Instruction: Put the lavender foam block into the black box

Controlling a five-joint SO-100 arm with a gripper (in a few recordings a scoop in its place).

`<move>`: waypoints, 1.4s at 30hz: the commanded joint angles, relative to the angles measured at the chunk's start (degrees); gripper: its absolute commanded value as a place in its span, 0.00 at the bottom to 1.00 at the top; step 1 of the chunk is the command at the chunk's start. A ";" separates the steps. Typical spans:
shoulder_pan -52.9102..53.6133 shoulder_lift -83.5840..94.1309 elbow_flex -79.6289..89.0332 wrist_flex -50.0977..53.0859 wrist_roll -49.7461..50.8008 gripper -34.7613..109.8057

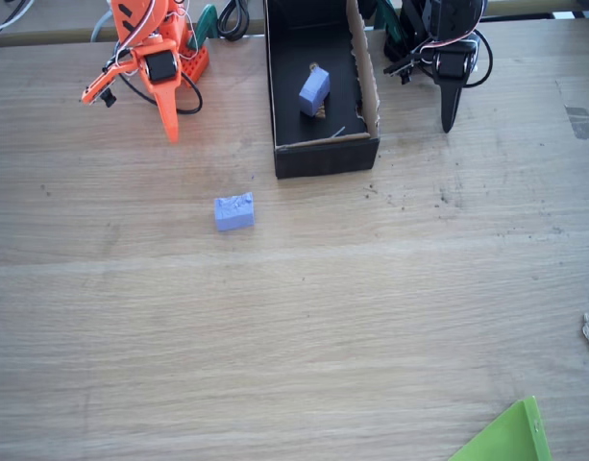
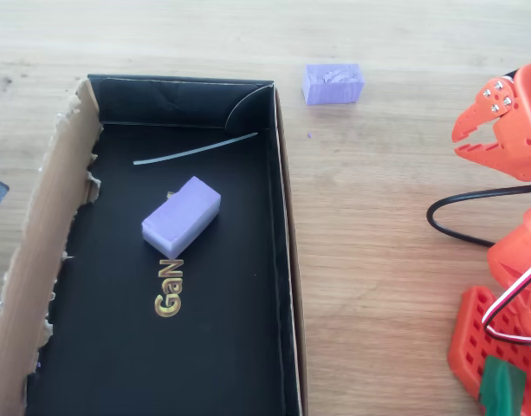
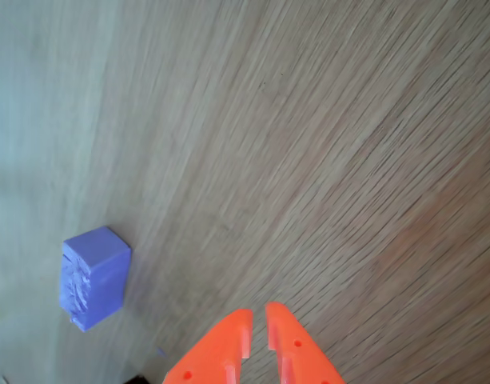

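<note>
The lavender foam block [image 1: 233,212] lies on the bare wooden table, rough face up, a short way out from the black box [image 1: 323,158]. The overhead view has this block [image 2: 333,84] just past the box's corner [image 2: 287,260]. A smoother lavender block [image 2: 181,217] lies tilted on the box's black floor. My orange gripper [image 1: 169,130] points down at the table left of the box, behind the foam block and apart from it. In the wrist view its fingers [image 3: 256,320] are apart and hold nothing, and the foam block [image 3: 95,278] lies off to their left.
The box's long tan wall [image 1: 367,67] has torn edges. A black cable [image 2: 473,208] loops on the table by the arm's orange base [image 2: 490,347]. A green sheet corner [image 1: 510,437] lies at the front right, and crumbs [image 1: 409,197] are scattered beside the box.
</note>
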 commanded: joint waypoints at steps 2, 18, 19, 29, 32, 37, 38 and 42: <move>0.00 0.26 0.26 0.79 -0.35 0.24; 0.00 0.26 0.26 0.88 -0.26 0.24; 0.00 0.26 0.26 0.88 -0.26 0.24; 0.26 0.26 0.26 0.79 -0.09 0.24; 0.53 0.26 0.26 0.79 0.62 0.24; 3.69 0.26 0.26 0.70 0.26 0.24; 3.69 0.26 0.26 0.70 0.53 0.24; 2.29 0.26 0.26 -0.18 -2.72 0.24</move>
